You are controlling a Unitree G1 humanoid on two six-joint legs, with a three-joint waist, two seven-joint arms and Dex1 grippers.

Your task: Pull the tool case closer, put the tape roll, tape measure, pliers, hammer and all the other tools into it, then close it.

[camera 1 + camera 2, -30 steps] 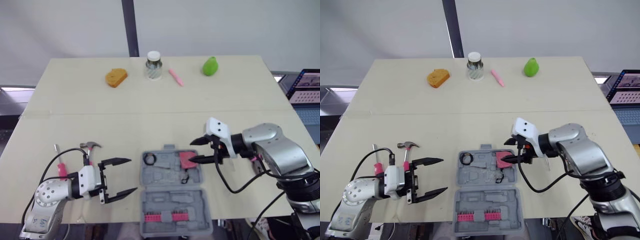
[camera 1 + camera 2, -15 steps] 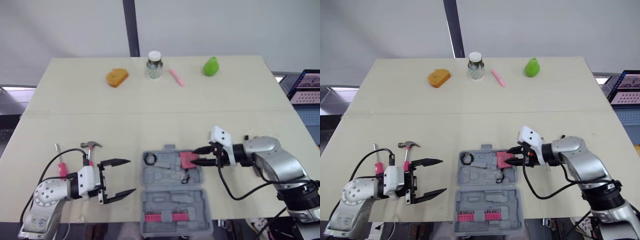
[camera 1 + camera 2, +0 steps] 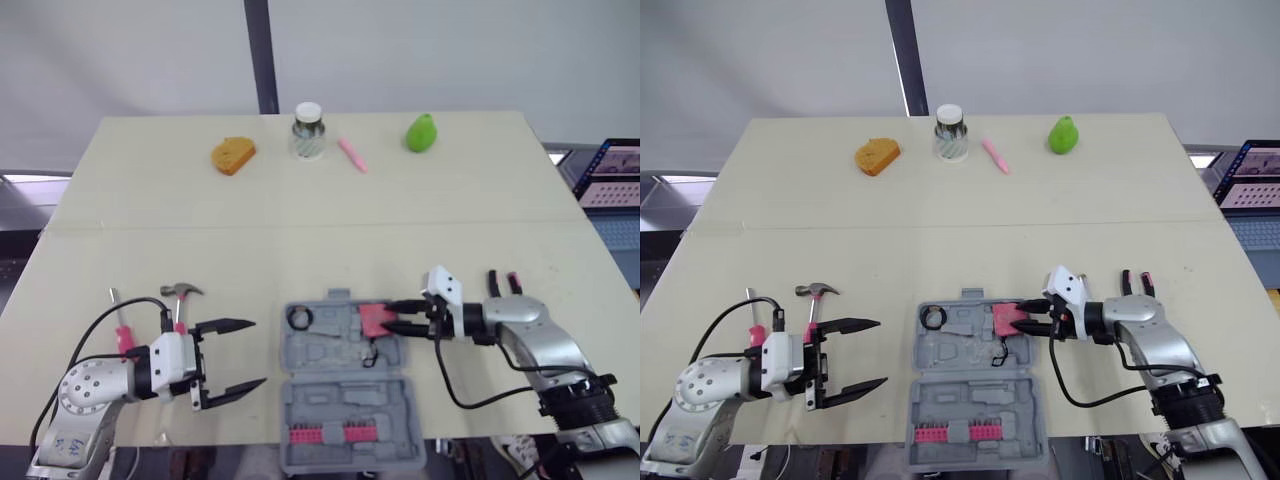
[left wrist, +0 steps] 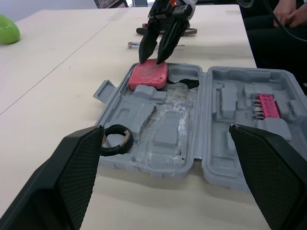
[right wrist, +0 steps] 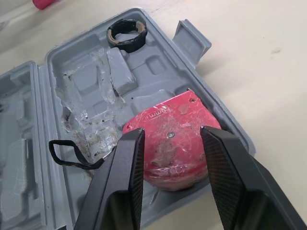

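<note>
The right hand has sunk over the last second from a raised, elbow-high pose to one lying low along the counter. Its two fingers have drawn in from a wide spread to a narrow gap. That gap is filled by the red tape measure, so the hand is part shut and gripping it, with its tips on either side of the tape measure. The tape measure itself has not shifted. It lies flat in the corner pocket of the open tool case, right at the fingertips, which suggests the hand has just closed on it and is not yet letting go. The black tape roll sits in the pocket at the far side of the case from this hand, so that item looks settled. With the arm lowered, a black and a pink handle now show just behind the right forearm, probably the pliers and the nearest thing for this hand to fetch. The left hand is as it was, its fingers spread wide and empty, hovering beside the case. The hammer and a pink-handled screwdriver lie just behind it, untouched. The lid half with its pink bit rack lies flat open, so closing is some way off.
</note>
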